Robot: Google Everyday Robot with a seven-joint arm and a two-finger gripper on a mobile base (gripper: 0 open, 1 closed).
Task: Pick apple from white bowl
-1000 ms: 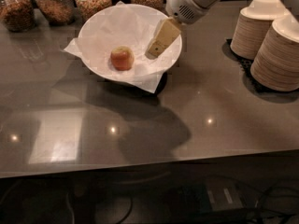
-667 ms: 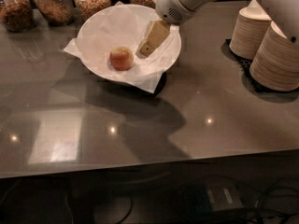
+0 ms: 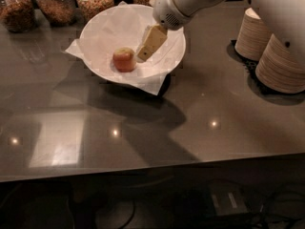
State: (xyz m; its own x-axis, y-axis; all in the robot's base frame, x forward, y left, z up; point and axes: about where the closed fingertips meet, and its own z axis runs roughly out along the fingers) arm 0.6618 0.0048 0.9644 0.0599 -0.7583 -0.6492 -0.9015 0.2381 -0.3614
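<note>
The apple (image 3: 124,59), reddish-orange with a paler top, sits in the middle of the white bowl (image 3: 97,25). The bowl is lined with crumpled white paper whose corners stick out at the left and front. My gripper (image 3: 143,55) reaches down from the upper right on a white arm. Its beige tip is inside the bowl, just right of the apple and very close to it.
Several glass jars of grains (image 3: 56,4) stand along the back edge. Two stacks of beige paper bowls (image 3: 280,58) stand on a dark mat at the right. The dark glossy table (image 3: 143,128) stretches to its front edge below.
My gripper has moved left and down inside the bowl, from near the right rim to just beside the apple. The apple and bowl have not moved.
</note>
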